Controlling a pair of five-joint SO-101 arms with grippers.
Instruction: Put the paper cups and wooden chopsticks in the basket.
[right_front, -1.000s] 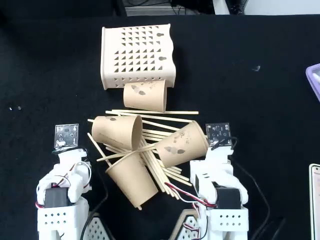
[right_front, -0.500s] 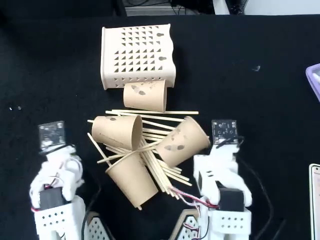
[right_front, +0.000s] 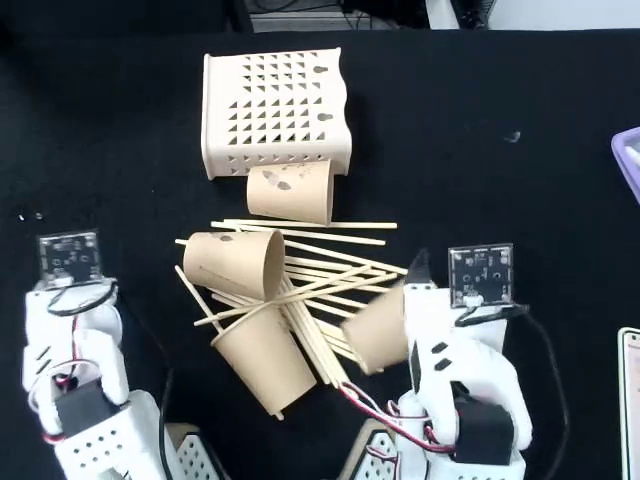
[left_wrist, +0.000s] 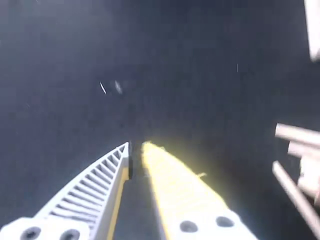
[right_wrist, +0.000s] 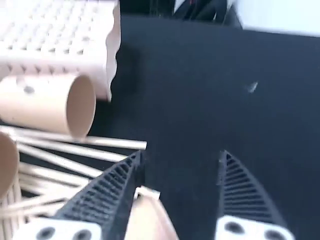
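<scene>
The cream perforated basket (right_front: 275, 110) lies at the back of the black table, also seen in the right wrist view (right_wrist: 60, 30). One paper cup (right_front: 290, 190) (right_wrist: 50, 102) lies on its side against it. Two more cups (right_front: 235, 263) (right_front: 265, 360) lie among the scattered wooden chopsticks (right_front: 320, 290) (right_wrist: 75, 147). Another cup (right_front: 378, 325) (right_wrist: 147, 217) is half hidden under my right arm. My right gripper (right_wrist: 181, 157) is open above the table just right of the pile, one finger over that cup's rim. My left gripper (left_wrist: 135, 147) is shut and empty, left of the pile; chopstick ends (left_wrist: 295, 150) lie beside it.
A purple container (right_front: 628, 155) sits at the table's right edge, with a white object (right_front: 630, 400) nearer the front. My left arm (right_front: 75, 350) stands at the front left. Bare black cloth lies right of the basket and along the far left.
Both arms have swung outward, the left one leftward, the right one rightward. The cup by the right arm has slid toward the front and some chopsticks shifted with it.
</scene>
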